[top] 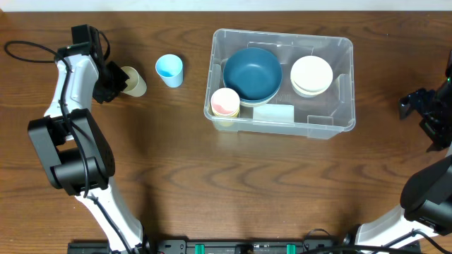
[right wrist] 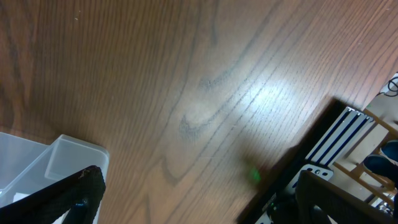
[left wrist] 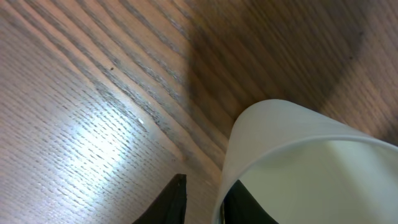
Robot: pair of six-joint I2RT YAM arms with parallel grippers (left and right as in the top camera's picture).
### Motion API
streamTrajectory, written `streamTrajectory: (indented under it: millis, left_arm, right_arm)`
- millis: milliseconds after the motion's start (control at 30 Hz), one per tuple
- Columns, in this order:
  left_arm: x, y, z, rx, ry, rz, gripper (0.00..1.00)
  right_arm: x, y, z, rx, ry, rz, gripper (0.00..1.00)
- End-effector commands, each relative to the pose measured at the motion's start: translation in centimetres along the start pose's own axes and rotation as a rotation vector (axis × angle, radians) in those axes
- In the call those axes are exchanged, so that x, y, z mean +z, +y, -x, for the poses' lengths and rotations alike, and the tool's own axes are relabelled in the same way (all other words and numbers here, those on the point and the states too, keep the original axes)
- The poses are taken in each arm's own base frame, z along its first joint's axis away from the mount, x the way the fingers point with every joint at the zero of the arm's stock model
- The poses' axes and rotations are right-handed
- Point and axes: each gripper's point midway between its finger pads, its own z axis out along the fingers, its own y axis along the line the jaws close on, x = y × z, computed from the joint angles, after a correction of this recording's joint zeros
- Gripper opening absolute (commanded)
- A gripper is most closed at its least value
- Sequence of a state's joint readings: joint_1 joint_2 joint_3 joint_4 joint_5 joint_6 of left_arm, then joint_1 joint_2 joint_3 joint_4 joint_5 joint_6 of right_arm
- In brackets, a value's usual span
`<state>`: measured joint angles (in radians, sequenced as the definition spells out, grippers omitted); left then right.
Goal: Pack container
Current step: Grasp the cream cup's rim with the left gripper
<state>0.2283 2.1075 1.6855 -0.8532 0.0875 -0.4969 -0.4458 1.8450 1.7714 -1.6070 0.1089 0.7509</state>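
The clear plastic container (top: pixel 340 44) stands at the back centre and holds a blue bowl (top: pixel 252 73), stacked white bowls (top: pixel 311 75) and a pink-lined cup (top: pixel 225 102). A cream cup (top: pixel 134 81) stands upright on the table at the far left. My left gripper (top: pixel 111 81) straddles the cup's rim. In the left wrist view one finger sits inside the cream cup (left wrist: pixel 280 137) and the other outside. The left gripper (left wrist: pixel 202 200) is narrowed, with a small gap still showing at the wall. My right gripper (top: pixel 418 116) hangs open over bare table, right of the container.
A light blue cup (top: pixel 169 70) stands upright between the cream cup and the container. The right wrist view shows a container corner (right wrist: pixel 62 155) beside the open right gripper (right wrist: pixel 205 199), and the table's edge with a dark frame (right wrist: pixel 323 149).
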Motion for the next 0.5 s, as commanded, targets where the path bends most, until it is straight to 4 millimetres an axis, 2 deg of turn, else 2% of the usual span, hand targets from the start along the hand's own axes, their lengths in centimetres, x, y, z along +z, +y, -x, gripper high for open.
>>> streamTrajectory:
  millis: [0, 167, 367, 467]
  left_arm:
    - [0.1, -0.6, 0.3, 0.008, 0.0, -0.022, 0.14]
    - [0.1, -0.9, 0.1, 0.014, 0.001, -0.023, 0.06]
    - [-0.1, -1.0, 0.0, 0.017, 0.003, -0.028, 0.06]
    - [-1.3, -1.0, 0.3, 0.01, -0.009, -0.048, 0.06]
  right_arm:
    - [-0.1, -0.2, 0.1, 0.013, -0.009, -0.006, 0.99]
    - [-0.1, -0.2, 0.1, 0.013, -0.009, -0.006, 0.99]
    - [-0.1, -0.2, 0.1, 0.013, -0.009, -0.006, 0.99]
    - [-0.1, -0.2, 0.1, 0.013, -0.009, -0.006, 0.99]
